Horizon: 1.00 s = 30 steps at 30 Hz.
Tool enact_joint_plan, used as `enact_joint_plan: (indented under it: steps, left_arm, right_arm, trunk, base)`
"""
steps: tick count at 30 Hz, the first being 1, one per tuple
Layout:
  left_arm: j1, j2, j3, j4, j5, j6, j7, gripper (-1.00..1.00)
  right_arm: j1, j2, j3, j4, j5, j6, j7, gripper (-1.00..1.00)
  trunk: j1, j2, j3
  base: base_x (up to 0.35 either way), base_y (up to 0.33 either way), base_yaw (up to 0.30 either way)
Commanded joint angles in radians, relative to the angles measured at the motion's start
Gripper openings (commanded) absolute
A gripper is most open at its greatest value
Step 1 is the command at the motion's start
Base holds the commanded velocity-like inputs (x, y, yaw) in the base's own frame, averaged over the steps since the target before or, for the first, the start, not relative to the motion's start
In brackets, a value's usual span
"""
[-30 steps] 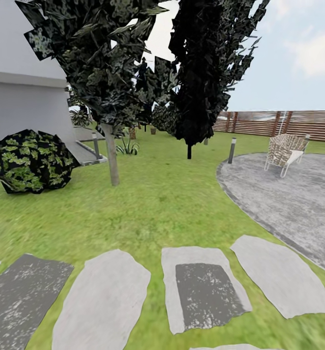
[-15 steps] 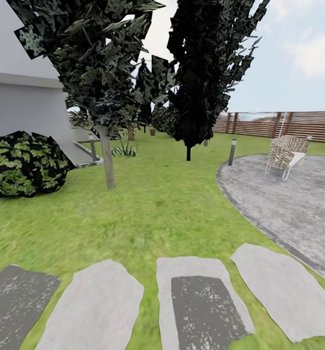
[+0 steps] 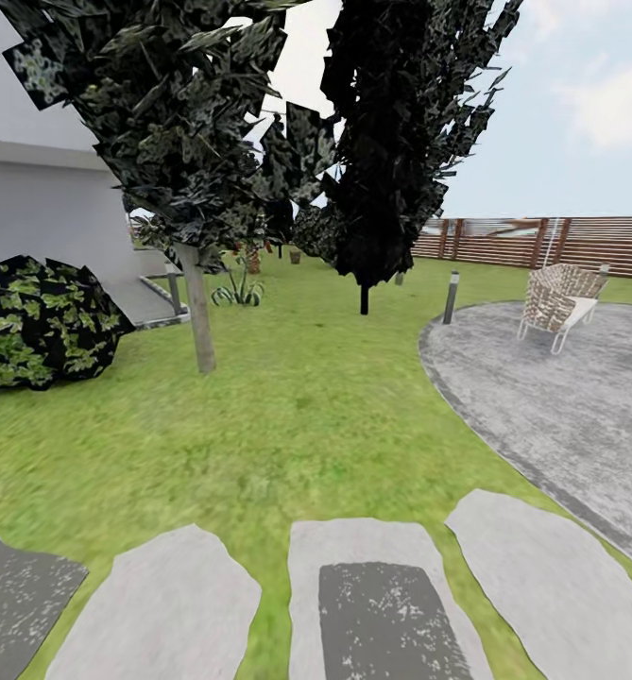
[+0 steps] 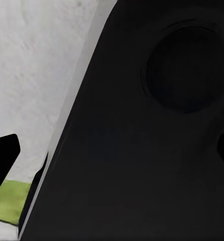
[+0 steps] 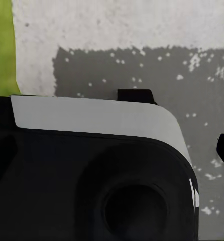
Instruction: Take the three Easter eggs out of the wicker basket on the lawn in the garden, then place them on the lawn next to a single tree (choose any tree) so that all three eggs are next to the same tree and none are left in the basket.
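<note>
A garden seen from the robot's head camera, described from left to right. At the far left stands a grey building wall (image 3: 42, 208); in front of it, low on the grass, sits a rounded bush (image 3: 37, 323) with dark and yellow-green leaves. Just right of the bush rises the tree (image 3: 198, 321), its bare grey-brown trunk leaning slightly, with blocky dark-green leaf clusters spreading above; a small spiky plant (image 3: 237, 293) grows behind it. The lawn (image 3: 297, 416) stretches across the middle, green with yellowish patches. Further right stands a narrow, almost black cypress-like tree (image 3: 382, 142); beside it a short dark post (image 3: 451, 297) marks the edge of a grey paved round area (image 3: 552, 397). On that paving, at the right, sits a woven chair (image 3: 558, 297) on a white frame; a brown slatted fence (image 3: 542, 241) runs behind it under a pale blue sky. Along the bottom edge lies a row of flat stepping stones (image 3: 164, 614), some light, some dark grey.

The left wrist camera looks past a large dark part of the robot's body toward pale stone and a strip of grass; the right wrist camera shows dark robot housing over a grey stepping stone and grass; whether either gripper is released or clenched cannot be told.
</note>
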Motion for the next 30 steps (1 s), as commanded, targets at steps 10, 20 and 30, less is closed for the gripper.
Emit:
enact_joint_plan:
  steps: [10, 20, 30]
  left_arm:
    - [0.0, -0.005, -0.001, -0.001, 0.007, 0.001, -0.008, 1.0]
    - [0.0, -0.004, -0.002, -0.002, 0.007, 0.001, -0.008, 1.0]
    - [0.0, -0.003, -0.002, -0.001, 0.007, 0.001, -0.008, 1.0]
  right_arm:
    - [-0.001, 0.0, 0.0, 0.001, 0.0, -0.003, 0.001, 1.0]
    - [-0.001, 0.0, -0.001, 0.002, 0.0, -0.003, 0.001, 1.0]
    - [-0.001, 0.0, -0.001, 0.004, -0.001, -0.003, 0.001, 1.0]
  trunk:
    - [0.003, 0.0, -0.001]
    - [0.003, 0.0, -0.001]
    - [0.003, 0.0, -0.001]
  base:
    - [0.267, -0.191, 0.0]
    - [0.266, -0.192, 0.0]
    - [0.265, -0.192, 0.0]
